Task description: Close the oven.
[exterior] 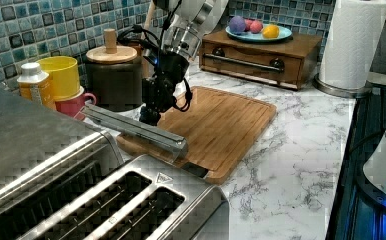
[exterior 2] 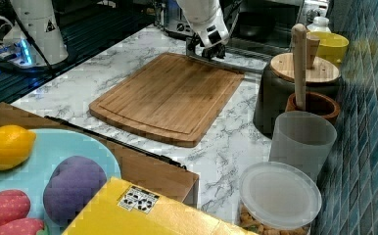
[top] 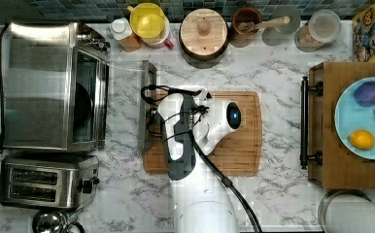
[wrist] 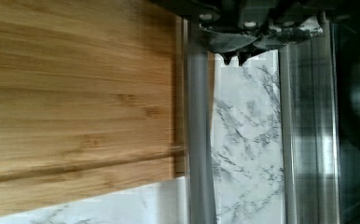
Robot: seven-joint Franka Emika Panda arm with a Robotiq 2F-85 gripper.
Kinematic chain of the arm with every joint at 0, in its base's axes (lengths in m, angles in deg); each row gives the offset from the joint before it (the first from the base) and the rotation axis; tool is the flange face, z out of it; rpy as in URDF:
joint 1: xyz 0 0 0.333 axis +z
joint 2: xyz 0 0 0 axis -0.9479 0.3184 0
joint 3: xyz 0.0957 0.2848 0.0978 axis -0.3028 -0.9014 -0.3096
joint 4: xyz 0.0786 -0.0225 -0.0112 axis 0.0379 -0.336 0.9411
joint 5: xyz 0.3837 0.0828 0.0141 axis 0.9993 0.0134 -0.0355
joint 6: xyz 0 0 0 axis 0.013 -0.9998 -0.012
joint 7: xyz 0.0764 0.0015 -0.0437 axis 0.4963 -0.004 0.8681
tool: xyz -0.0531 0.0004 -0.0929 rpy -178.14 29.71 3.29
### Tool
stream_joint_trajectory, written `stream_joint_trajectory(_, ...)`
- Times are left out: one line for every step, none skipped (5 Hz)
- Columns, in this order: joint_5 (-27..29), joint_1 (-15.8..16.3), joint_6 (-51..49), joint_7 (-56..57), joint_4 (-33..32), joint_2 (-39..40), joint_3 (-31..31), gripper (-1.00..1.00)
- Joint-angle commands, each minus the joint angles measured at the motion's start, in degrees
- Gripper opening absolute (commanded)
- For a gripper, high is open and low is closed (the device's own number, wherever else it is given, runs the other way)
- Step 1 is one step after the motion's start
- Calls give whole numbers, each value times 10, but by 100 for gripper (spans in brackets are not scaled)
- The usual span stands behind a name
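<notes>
The oven (top: 40,87) stands at the top view's left, a steel box with a dark interior. Its glass door (top: 125,102) lies open and flat over the marble counter. The door's metal bar handle (top: 148,107) rests at the edge of the wooden cutting board (top: 224,131). My gripper (wrist: 234,58) is shut with nothing between its fingertips. It hovers just over the board's edge, right beside the handle (wrist: 197,140). In the left view the gripper (exterior: 149,119) sits just behind the door's front edge (exterior: 136,129). The right view has the gripper (exterior 2: 205,55) at the board's far end.
A two-slot toaster (top: 44,182) sits beside the oven. A wooden-lidded canister (top: 204,36), a yellow cup (top: 148,22) and jars line the tiled wall. A wooden drawer box (top: 350,165) holding a plate of fruit stands at the top view's right, and a paper towel roll (exterior: 353,45) beside it.
</notes>
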Motion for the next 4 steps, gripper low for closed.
stream_joint_trajectory(-142,100,38,-171,91,-117,-53,-100)
stream_joint_trajectory(-255,120,66,-276,109,-104,-58,-100)
stream_joint_trajectory(-288,125,57,-313,134,-89,-64,-100)
stream_joint_trajectory(-265,187,63,-305,131,-98,-6,-100)
